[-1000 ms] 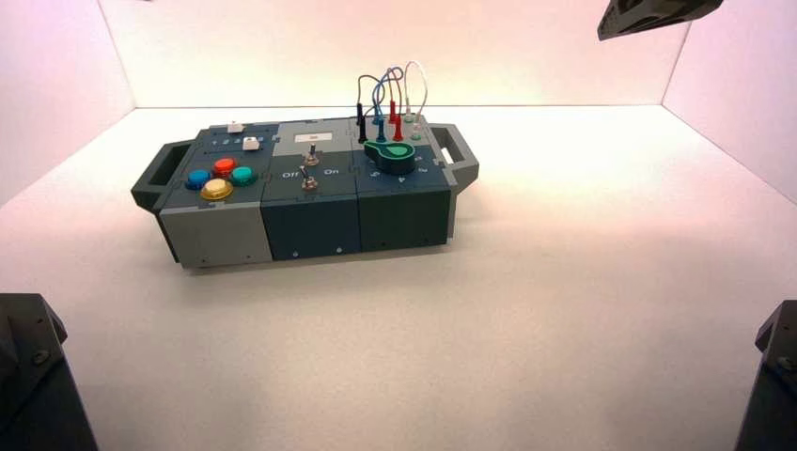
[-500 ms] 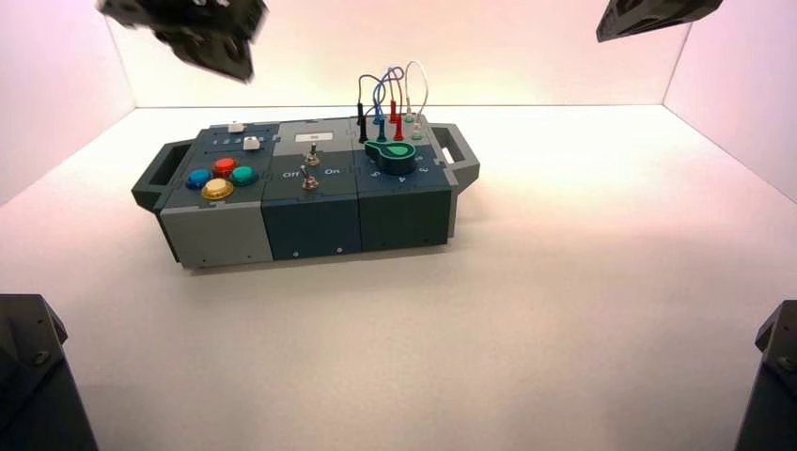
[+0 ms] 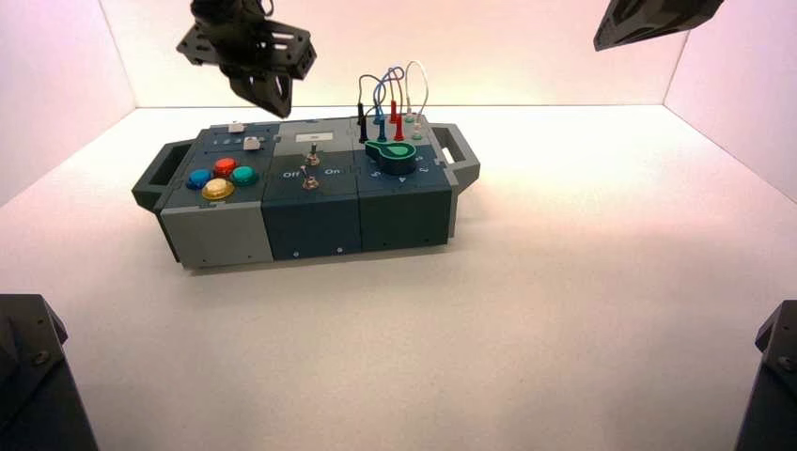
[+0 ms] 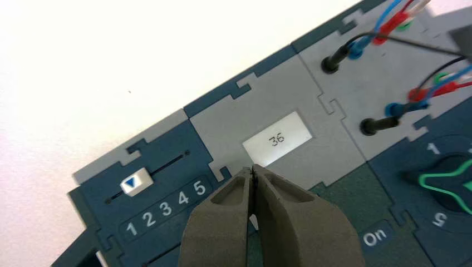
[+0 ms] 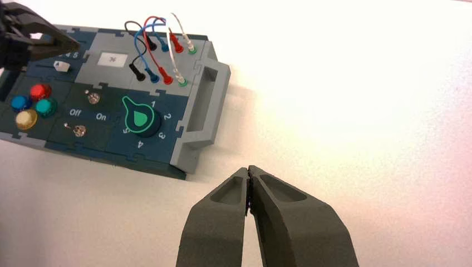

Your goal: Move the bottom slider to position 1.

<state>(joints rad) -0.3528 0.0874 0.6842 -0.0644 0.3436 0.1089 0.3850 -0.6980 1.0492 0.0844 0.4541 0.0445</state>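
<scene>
Two grey fingers (image 4: 289, 222) of the left gripper (image 3: 264, 92) are pressed together, holding nothing, above the box's back left. The bottom slider (image 3: 251, 144), a small white squarish knob, sits just behind the round coloured buttons (image 3: 221, 178); the approach should descend beside it, then push along its dark track toward 1. The right gripper (image 5: 249, 186), also closed, waits high. A bare white desk (image 3: 564, 282) and white walls (image 3: 526, 47) surround the dark box (image 3: 310, 216).

The left gripper (image 3: 266, 97) hangs low at the far left, fingers (image 4: 222, 222) pressed together, pointing down. The right gripper (image 5: 249, 186), also closed, sits raised at the far right.
</scene>
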